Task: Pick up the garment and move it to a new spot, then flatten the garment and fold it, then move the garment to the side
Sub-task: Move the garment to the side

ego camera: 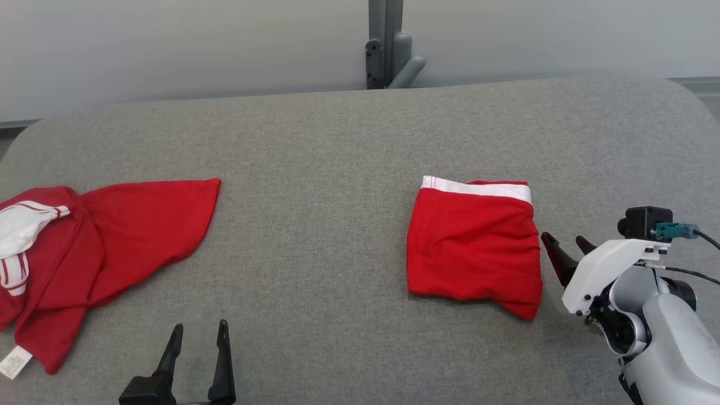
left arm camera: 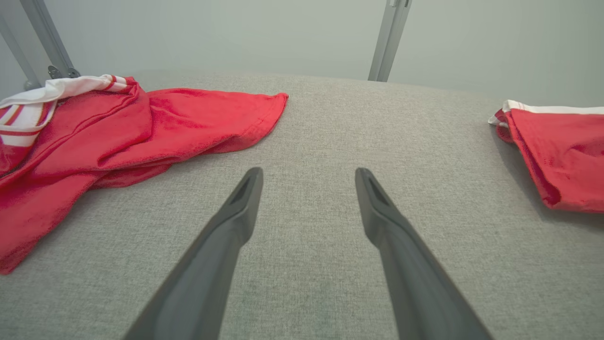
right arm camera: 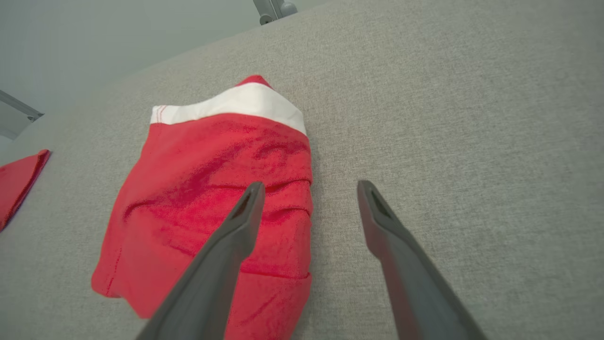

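A folded red garment (ego camera: 472, 247) with a white band along its far edge lies right of the middle of the grey padded table (ego camera: 337, 135). My right gripper (ego camera: 565, 243) hovers open just beside its right edge. In the right wrist view one finger (right arm camera: 236, 236) stands over the garment (right arm camera: 198, 189) and the other over bare table, with nothing held. A second red garment (ego camera: 112, 242), crumpled, with white striped trim, lies at the left. My left gripper (ego camera: 199, 337) is open near the front edge, empty, a little right of that heap (left arm camera: 118, 127).
A grey metal post with a bracket (ego camera: 385, 45) rises behind the table's far edge against a pale wall. The table's corners are rounded. A white label (ego camera: 14, 363) sticks out of the crumpled garment at the front left.
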You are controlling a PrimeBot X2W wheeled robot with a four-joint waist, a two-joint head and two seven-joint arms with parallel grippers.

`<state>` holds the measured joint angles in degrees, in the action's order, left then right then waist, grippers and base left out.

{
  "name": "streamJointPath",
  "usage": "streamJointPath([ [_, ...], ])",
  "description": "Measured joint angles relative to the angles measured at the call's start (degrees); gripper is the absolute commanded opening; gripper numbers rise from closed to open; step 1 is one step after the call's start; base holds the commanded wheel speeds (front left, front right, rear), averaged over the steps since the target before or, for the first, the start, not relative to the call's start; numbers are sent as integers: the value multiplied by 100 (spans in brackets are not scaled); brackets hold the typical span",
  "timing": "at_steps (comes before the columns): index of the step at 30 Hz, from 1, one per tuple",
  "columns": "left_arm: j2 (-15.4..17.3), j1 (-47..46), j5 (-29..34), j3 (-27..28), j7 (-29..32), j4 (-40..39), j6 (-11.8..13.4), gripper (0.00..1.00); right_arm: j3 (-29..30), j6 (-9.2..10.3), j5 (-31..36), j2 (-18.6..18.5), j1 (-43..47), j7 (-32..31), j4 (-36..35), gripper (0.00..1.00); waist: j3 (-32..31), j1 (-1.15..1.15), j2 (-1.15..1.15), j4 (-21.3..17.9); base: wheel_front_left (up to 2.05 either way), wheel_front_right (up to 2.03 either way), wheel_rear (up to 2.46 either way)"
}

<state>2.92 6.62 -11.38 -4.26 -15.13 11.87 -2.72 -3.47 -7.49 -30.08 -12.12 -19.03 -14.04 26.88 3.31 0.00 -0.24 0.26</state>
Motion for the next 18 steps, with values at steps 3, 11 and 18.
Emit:
streamJointPath([
  [3,1,-42,-20,-8,0,18,22,100,22,0,-9,93,-138,-222,330,100,142,0,0,125,0,0,0],
  [11,-1,-156,-68,-32,0,-5,82,100,-36,1,-15,345,-311,-233,945,0,436,0,0,358,0,0,0],
  [18,-1,-237,-42,3,0,-134,74,100,-372,0,-458,435,-542,34,903,0,611,0,0,138,0,0,0],
])
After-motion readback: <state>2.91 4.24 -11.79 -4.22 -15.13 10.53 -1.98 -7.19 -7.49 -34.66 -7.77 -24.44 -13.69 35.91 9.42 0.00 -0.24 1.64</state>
